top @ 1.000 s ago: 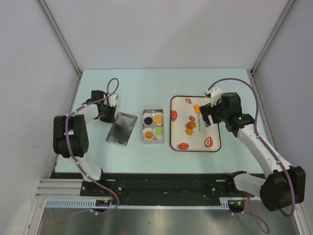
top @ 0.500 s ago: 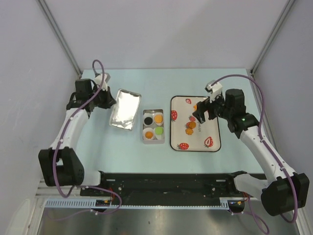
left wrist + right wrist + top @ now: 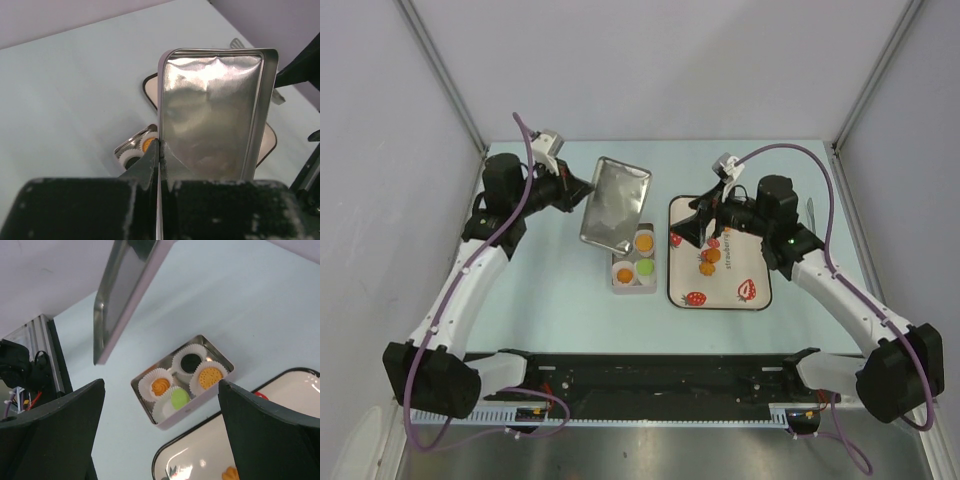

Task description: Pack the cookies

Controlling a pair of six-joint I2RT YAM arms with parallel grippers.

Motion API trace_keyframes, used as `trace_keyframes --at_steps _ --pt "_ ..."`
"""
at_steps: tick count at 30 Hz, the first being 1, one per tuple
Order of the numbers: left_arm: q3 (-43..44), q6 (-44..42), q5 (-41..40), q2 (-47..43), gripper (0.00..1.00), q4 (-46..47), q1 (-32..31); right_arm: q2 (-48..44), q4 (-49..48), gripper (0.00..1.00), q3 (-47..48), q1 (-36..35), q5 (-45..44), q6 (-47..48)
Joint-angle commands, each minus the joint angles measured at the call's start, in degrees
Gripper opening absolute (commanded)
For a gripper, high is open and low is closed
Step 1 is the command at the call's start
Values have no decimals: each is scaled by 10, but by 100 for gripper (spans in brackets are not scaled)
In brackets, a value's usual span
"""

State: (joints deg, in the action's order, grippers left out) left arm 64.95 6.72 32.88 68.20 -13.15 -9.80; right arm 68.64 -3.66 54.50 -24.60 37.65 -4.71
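Four cookies sit in white paper cups inside an open metal tin (image 3: 200,412): black (image 3: 190,361), round orange (image 3: 210,376), piped orange (image 3: 161,386) and green (image 3: 179,398). My left gripper (image 3: 160,150) is shut on the edge of the tin's lid (image 3: 615,205), holding it tilted in the air above the tin's (image 3: 632,288) far end. The lid hides the black cookie in the top view; an orange one (image 3: 645,241) and the green one (image 3: 645,268) show. My right gripper (image 3: 698,225) is open and empty, hovering over the tray's left edge and looking down at the tin.
A white tray (image 3: 755,250) with strawberry prints lies right of the tin, with small orange shapes (image 3: 710,255) near its middle. A metal utensil (image 3: 810,212) lies beyond the tray at the table's right edge. Walls enclose the table on three sides.
The left arm has lifted the lid off the table left of the tin and swung it up and right over the tin. The right gripper has moved left toward the tin.
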Motion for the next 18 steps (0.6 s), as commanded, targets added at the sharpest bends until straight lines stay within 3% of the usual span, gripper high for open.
trace_keyframes --at_steps 1,18 --pt "-10 63 -10 -16 0 80 -38 8 -96 100 26 -6 17 -38" --pt "-53 109 -82 -19 0 195 -129 62 -163 98 33 -37 45 -79"
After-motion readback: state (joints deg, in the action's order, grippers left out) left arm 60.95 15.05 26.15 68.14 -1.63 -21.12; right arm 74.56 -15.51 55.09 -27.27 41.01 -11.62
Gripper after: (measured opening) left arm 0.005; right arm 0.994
